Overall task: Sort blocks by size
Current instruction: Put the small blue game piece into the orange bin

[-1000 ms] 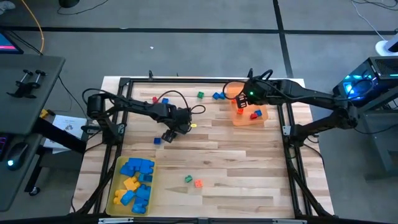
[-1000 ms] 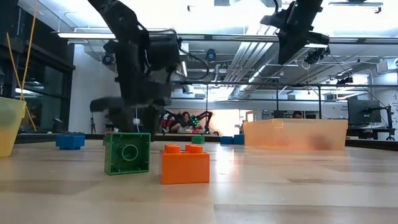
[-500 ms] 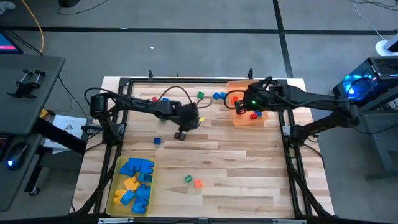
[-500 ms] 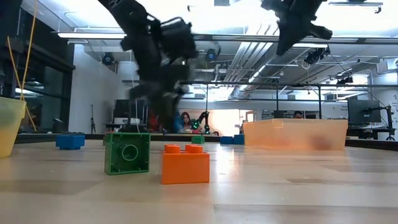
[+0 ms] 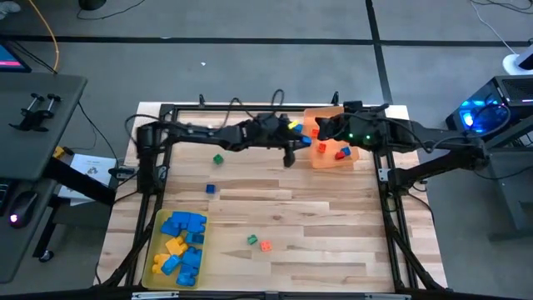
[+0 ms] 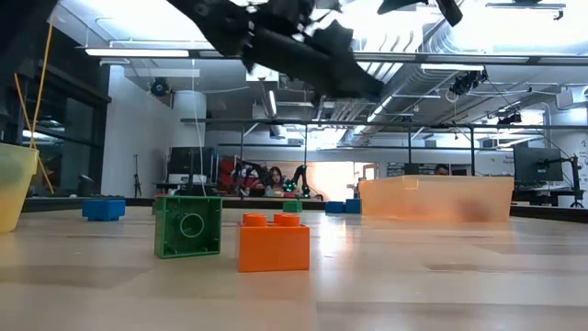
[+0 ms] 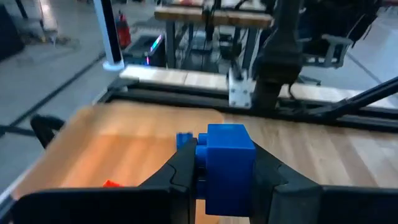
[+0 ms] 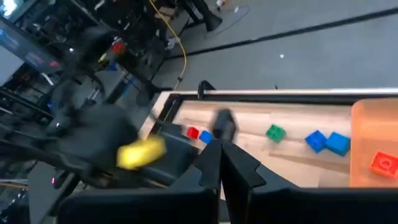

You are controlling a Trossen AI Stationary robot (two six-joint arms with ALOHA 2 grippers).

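Observation:
My left gripper [image 5: 291, 148] reaches across the far side of the table to the left edge of the translucent orange tray [image 5: 350, 156] and is shut on a blue block [image 7: 227, 155]. My right gripper [image 8: 222, 163] hovers shut and empty over the tray's far left corner [image 5: 323, 129]. Red blocks [image 5: 341, 152] lie in the orange tray. A green block [image 5: 218, 158], a small blue one [image 5: 210, 188], and a green [image 5: 252, 240] and orange [image 5: 265, 245] pair rest on the wood. Blue and yellow blocks fill the yellow tray [image 5: 158, 223]. My left gripper pinches the blue block by two opposite sides [image 7: 249, 163] between its two fingers [image 7: 273, 177]. The block sticks out past the fingertips. It is lifted clear, above the orange tray's edge [image 7: 112, 149].
A red block [image 8: 193, 132], a green block [image 8: 275, 132] and two blue blocks [image 8: 326, 142] lie along the far edge near the orange tray. A dark metal frame [image 5: 166, 112] borders the table. Open wood lies at the middle and near right.
My left gripper has risen from the table near the small blue block. It has swung toward the table's far right, to the orange tray, carrying the blue block lifted clear. My right gripper has risen a little.

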